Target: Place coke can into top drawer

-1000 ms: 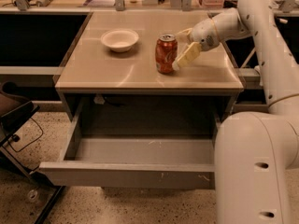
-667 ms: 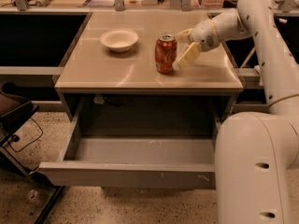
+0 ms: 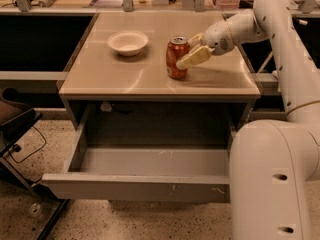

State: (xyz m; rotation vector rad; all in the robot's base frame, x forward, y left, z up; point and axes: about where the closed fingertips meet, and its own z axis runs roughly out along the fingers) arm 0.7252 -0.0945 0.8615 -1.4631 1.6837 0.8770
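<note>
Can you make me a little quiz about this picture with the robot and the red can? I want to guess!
1. True or false: the top drawer is pulled open.
2. Pick one. Where is the coke can? A) inside the drawer B) standing upright on the table C) on the floor
3. Fill in the blank: the gripper is above the table, right up against the ____.

Key: 1 true. 2 B. 3 coke can.
</note>
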